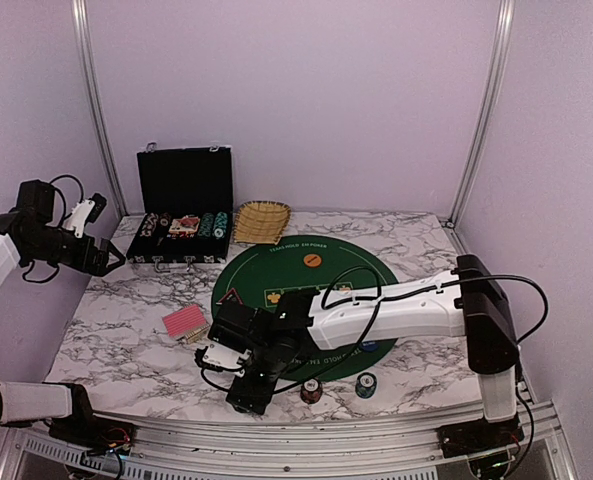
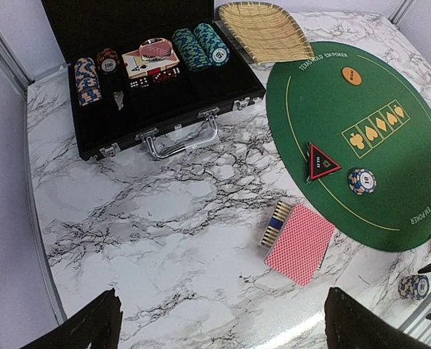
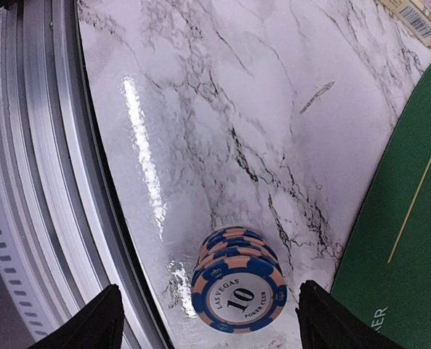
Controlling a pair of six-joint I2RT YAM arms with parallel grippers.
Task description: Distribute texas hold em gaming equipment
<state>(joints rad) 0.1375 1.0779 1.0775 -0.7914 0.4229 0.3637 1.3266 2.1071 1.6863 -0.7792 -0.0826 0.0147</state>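
Two fingers of the right gripper (image 3: 206, 309) stand apart around a stack of blue-and-peach poker chips (image 3: 238, 287) (top one marked 10) on the marble table (image 3: 222, 109) near its front edge, beside the green mat (image 3: 411, 218); the left gripper (image 2: 221, 309) hangs raised, jaws wide

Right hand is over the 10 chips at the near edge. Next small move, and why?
Probably close the right hand on the chips. Its fingers stand open either side of the stack of chips marked 10, not touching it; the stack rests on the marble table beside the green mat, in line with a reddish stack and a bluish stack.
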